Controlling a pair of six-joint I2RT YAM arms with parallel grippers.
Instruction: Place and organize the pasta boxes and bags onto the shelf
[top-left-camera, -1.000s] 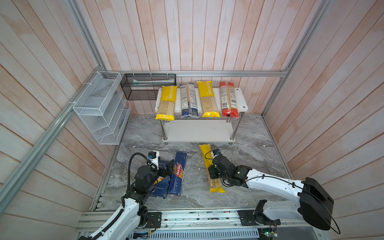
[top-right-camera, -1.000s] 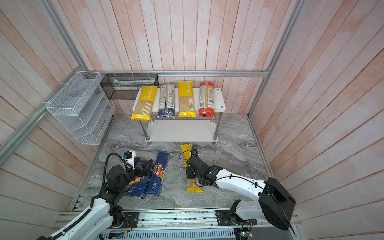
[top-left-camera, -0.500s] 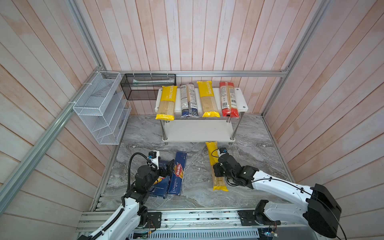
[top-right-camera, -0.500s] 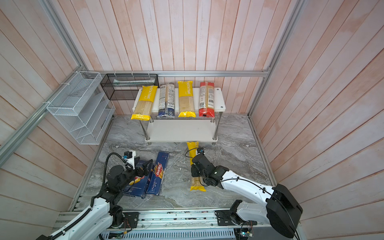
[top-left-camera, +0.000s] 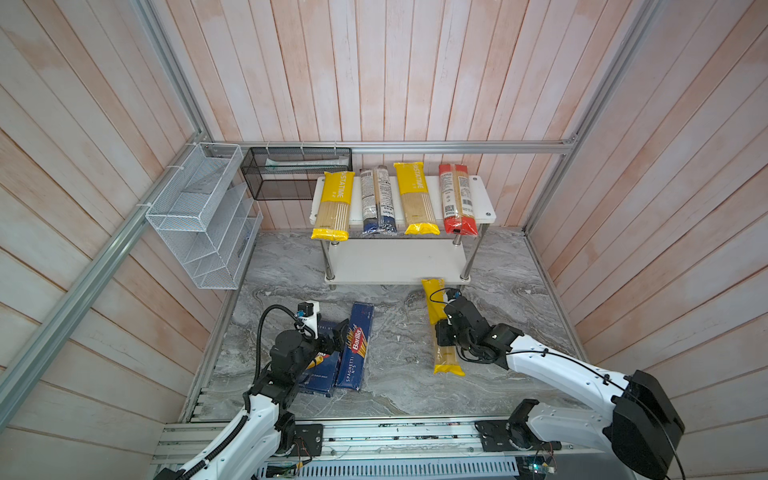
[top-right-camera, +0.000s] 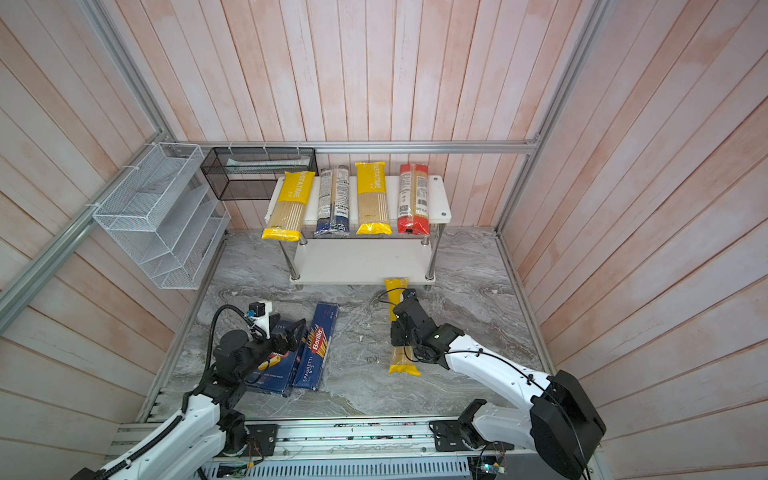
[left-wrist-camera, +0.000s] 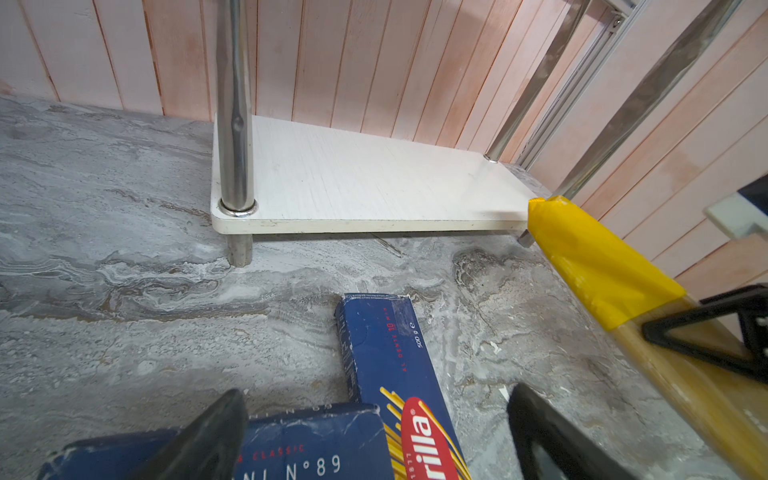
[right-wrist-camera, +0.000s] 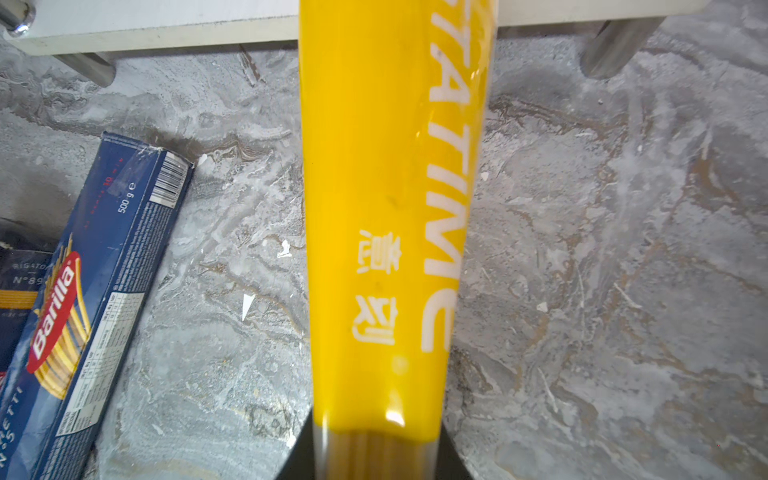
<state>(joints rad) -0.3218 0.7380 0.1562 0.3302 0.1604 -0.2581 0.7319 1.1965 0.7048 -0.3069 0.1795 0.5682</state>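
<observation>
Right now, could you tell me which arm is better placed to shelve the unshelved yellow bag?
Right: the right hand is shut on the yellow bag, whose tip meets the shelf's lower board. The left hand is open over the Barilla boxes.

- The light is bright, even and diffuse, and comes from above; both top views are sharp across the middle.
- Shadows are soft and short: a thin dark band lies on the table (left-wrist-camera: 124, 249) beneath the lower board of the shelf (left-wrist-camera: 353, 183).
- In both top views the walls (top-left-camera: 83, 104) splay outward toward the corners, stretched by a wide lens.
- In the left wrist view the left pincer (left-wrist-camera: 376, 395) shows as blurred dark shapes at the edge; things farther off are crisp.
- In the right wrist view small white glare spots sit on the glossy yellow bag (right-wrist-camera: 374, 187), whose nearest end goes soft.
</observation>
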